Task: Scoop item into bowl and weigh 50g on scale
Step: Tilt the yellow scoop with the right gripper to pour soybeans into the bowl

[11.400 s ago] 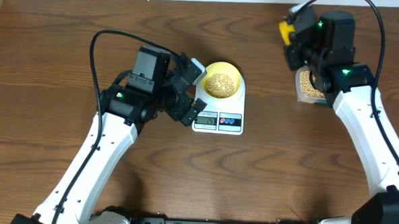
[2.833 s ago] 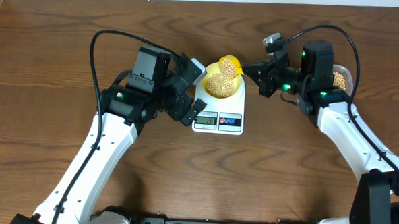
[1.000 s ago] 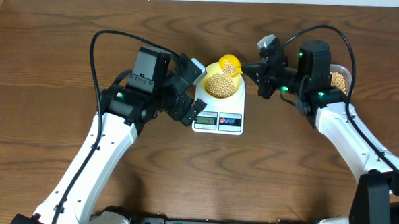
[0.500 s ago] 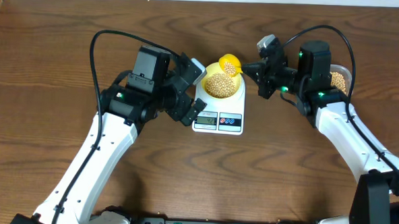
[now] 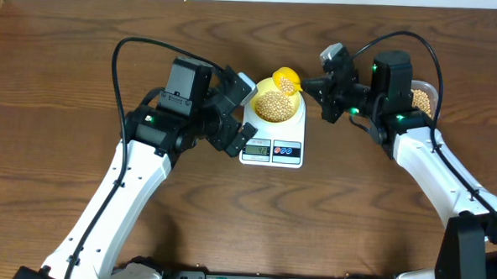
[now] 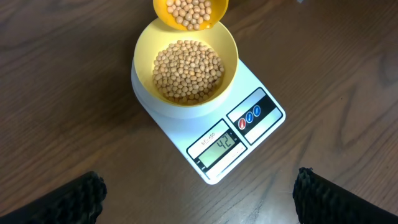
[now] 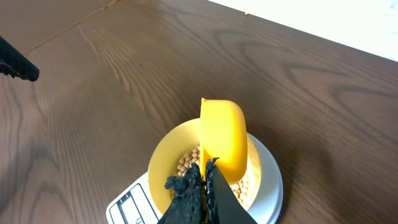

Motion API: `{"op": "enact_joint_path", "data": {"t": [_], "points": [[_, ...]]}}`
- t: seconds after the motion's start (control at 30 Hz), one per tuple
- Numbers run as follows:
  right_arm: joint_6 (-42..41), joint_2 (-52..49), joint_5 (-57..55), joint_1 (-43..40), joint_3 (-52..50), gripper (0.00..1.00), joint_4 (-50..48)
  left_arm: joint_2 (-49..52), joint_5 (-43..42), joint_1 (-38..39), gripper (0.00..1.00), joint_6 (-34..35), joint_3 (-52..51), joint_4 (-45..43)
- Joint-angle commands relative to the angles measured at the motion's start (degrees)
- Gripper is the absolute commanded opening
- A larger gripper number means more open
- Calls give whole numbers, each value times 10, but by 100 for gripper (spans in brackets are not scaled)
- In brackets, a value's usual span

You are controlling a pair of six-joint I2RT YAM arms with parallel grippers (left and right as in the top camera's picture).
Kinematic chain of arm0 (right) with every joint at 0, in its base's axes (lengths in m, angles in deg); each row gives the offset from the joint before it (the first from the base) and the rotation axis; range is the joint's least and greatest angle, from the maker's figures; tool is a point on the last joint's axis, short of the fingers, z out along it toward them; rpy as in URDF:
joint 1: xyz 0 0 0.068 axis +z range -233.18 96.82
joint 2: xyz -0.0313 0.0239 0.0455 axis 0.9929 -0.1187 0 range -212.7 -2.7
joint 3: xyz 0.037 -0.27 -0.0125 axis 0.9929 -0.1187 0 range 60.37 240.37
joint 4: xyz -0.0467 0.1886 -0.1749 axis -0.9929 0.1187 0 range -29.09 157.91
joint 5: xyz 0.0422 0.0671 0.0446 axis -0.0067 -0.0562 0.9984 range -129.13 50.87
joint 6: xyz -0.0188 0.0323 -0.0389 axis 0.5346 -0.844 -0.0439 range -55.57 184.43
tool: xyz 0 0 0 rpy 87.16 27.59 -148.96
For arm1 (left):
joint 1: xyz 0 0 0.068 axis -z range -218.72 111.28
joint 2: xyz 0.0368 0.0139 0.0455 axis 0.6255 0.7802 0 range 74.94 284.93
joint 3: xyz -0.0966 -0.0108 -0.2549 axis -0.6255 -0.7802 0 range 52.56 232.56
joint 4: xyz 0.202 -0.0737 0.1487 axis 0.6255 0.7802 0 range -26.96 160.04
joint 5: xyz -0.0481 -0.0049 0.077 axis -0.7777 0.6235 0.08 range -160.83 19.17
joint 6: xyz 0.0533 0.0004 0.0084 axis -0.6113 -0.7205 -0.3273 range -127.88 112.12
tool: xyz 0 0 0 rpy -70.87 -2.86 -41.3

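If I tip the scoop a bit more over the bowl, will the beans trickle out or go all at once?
Probably in a rush: the beans are small, round and loose, filling the scoop, so they likely roll freely. Any that miss the bowl would likely roll off the scale.

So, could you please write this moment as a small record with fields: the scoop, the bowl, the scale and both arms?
bowl: yellow, on the scale, partly filled with beans
scoop: yellow, over the bowl's rim, more beans inside it
display: appears to read 42
right jaws: shut on the scoop's handle
left jaws: wide open, empty, beside the scale
tub: partly hidden behind the right arm, beans inside
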Motion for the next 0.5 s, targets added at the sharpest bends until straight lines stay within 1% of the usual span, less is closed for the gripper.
{"op": "enact_joint_path", "data": {"t": [0.0,0.47], "points": [[10,-5,3,4,-3,1,-1,-9,-7,-2,98,5,-3,2],[10,-5,20,4,-3,1,7,-9,-7,-2,98,5,-3,2]]}}
